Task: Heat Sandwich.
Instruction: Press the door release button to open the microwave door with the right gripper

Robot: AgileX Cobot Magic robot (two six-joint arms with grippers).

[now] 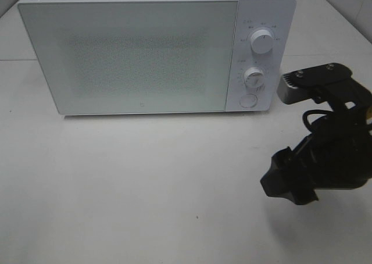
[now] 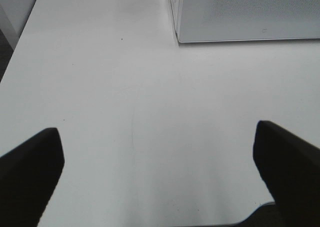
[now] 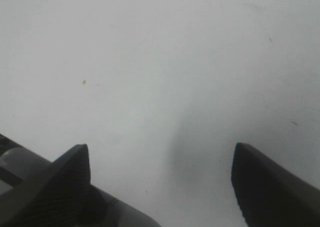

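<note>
The sandwich is out of view in all three frames. A white microwave [image 1: 139,52] stands at the back of the table with its door shut; its lower corner [image 2: 240,17] also shows in the left wrist view. On the right, in front of the microwave's control panel, my right gripper [image 1: 285,178] hangs low over the table. It is open over bare table [image 3: 160,157], nothing between its fingers [image 3: 272,187]. My left gripper [image 2: 157,159] is open too, over bare table short of the microwave, and does not show in the exterior high view.
Two white knobs [image 1: 263,43] [image 1: 254,77] and a round button [image 1: 248,100] sit on the microwave's right panel. The white table [image 1: 145,182] runs out to an edge [image 2: 15,52] in the left wrist view. Plain grey panels stand at the sides.
</note>
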